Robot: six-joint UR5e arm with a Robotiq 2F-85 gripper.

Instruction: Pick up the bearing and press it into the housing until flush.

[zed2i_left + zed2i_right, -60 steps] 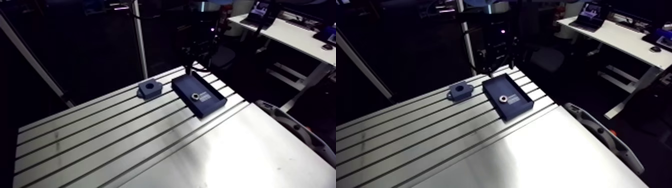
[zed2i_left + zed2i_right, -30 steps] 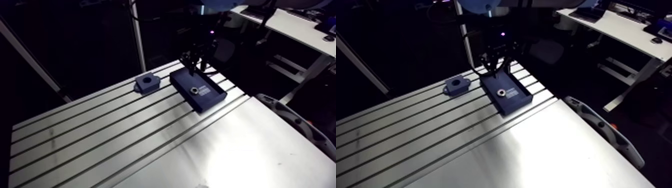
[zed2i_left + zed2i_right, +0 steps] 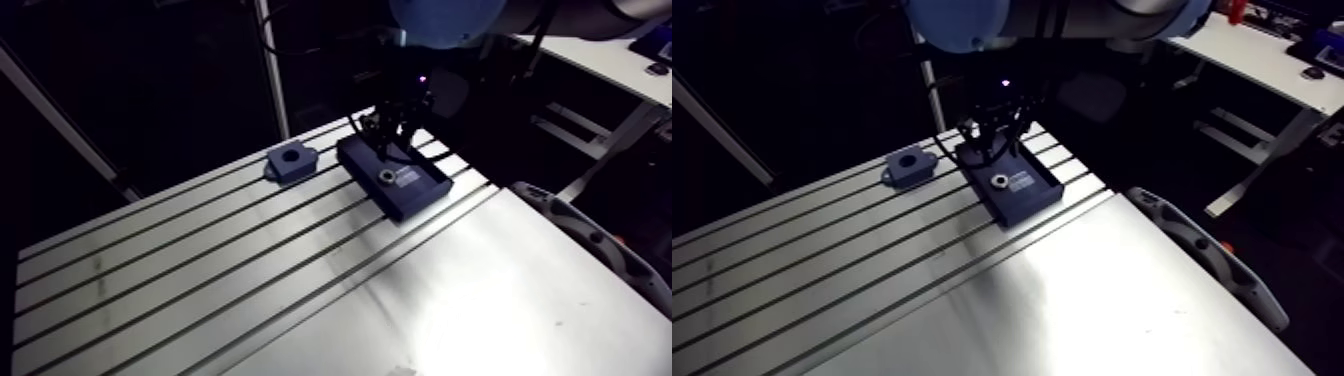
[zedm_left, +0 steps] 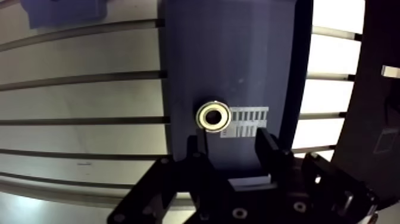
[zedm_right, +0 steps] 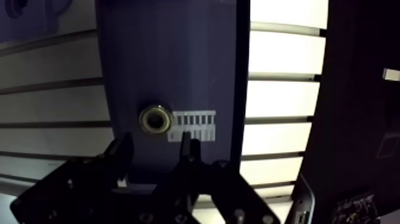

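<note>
End effector (image 4: 233,143) hovers over the dark blue tray (image 4: 238,53), fingers spread and empty. The bearing (image 4: 213,115) lies flat on the tray floor, bore up, just ahead of the fingertips and nearer one finger than the other. Straddling it looks to need a short reach ahead and a slight sideways shift; the housing (image 3: 291,160) waits beside the tray.

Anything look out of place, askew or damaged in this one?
Nothing stands out. The bearing lies flat in the dark tray beside a white label. The housing sits on the table, apart from the tray. The open pincer hangs over the tray, with the bearing just ahead of it.
</note>
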